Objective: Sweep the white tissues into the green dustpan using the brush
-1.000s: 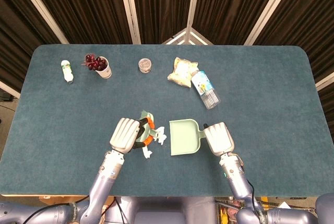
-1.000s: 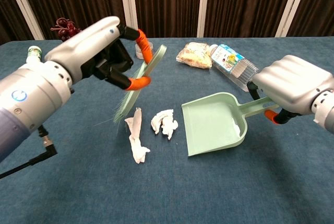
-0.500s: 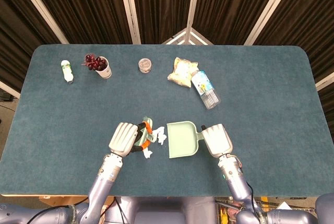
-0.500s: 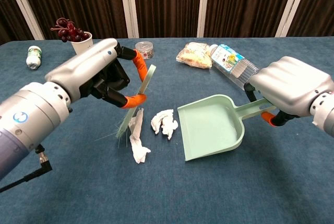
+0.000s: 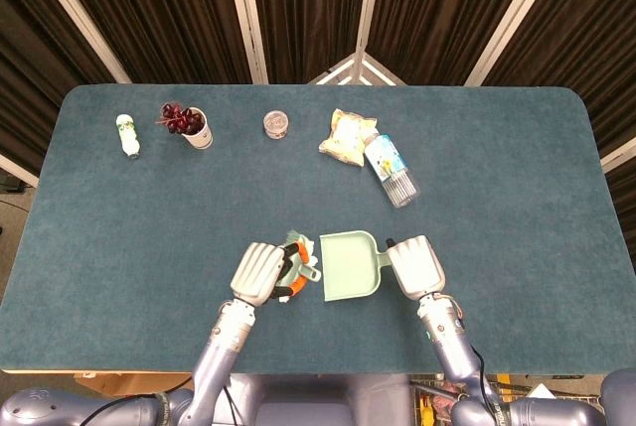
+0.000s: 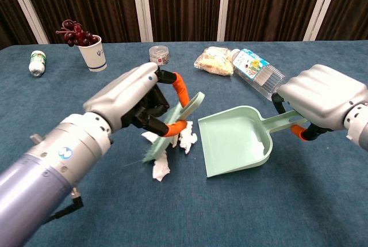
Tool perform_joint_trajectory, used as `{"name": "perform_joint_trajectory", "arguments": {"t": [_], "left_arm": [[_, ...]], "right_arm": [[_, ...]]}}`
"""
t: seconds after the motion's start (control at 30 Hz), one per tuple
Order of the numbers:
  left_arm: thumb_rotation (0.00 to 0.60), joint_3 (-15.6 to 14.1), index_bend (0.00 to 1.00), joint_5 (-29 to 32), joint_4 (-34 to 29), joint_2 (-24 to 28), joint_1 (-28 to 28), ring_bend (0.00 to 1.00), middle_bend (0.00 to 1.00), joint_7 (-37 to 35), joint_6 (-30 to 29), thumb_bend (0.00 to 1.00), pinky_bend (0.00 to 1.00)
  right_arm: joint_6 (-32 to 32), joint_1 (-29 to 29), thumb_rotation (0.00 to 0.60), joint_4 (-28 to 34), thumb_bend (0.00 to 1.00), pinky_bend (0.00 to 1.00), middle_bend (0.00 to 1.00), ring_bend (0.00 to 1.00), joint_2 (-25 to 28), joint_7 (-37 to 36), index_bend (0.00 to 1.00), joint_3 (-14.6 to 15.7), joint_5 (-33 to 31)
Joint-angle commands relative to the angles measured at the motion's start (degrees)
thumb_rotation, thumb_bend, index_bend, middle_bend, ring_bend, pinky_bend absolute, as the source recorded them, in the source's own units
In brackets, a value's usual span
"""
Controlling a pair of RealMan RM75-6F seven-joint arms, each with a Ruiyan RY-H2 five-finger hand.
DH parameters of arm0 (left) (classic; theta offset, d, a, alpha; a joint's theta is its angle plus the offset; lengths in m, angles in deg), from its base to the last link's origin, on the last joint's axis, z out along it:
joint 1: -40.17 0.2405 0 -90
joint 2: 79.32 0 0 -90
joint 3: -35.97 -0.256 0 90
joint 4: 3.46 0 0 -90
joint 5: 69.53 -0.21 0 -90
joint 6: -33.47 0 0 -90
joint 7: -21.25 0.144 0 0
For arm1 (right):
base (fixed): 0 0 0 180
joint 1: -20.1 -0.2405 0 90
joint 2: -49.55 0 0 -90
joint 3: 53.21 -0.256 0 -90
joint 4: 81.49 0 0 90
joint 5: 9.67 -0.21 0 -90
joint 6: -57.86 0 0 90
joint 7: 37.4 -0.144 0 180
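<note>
My left hand [image 6: 135, 100] holds the brush [image 6: 175, 126] over the white tissues [image 6: 172, 149], hiding part of them. My right hand [image 6: 322, 100] grips the green dustpan [image 6: 236, 143] handle, just beside the tissues.

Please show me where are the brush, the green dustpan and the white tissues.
brush [image 6: 185, 110], chest view, on its green back.
green dustpan [image 6: 233, 146], chest view, on its bare pan floor.
white tissues [image 6: 161, 169], chest view, on the nearest crumpled piece.
</note>
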Motion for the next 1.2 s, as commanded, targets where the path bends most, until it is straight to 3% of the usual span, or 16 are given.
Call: {"name": "perform_joint_trajectory", "arguments": {"t": [0.03, 0.57, 1.2], "left_arm": [[0.6, 1.3, 0.78, -1.5, 2.2, -3.6, -1.3, 1.0, 1.0, -2.0, -0.8, 0.64, 1.0], [0.6, 4.6, 0.77, -6.4, 13.5, -13.6, -7.0, 1.0, 1.0, -6.0, -1.3, 0.63, 1.0], [0.6, 6.2, 0.77, -8.6, 12.6, -12.8, -8.2, 1.0, 1.0, -7.9, -2.7, 0.62, 1.0]], "right_arm": [[0.0, -0.2, 0.6, 0.3, 0.5, 0.81, 0.85, 0.82, -0.1, 0.4, 0.7, -0.2, 0.3], [-0.3, -0.6, 0.6, 2.3, 0.5, 0.81, 0.85, 0.82, 0.9, 1.2, 0.7, -0.8, -0.3], [-1.5, -0.7, 0.6, 4.0, 0.5, 0.81, 0.85, 0.82, 1.0, 2.5, 0.7, -0.7, 0.2]]}}
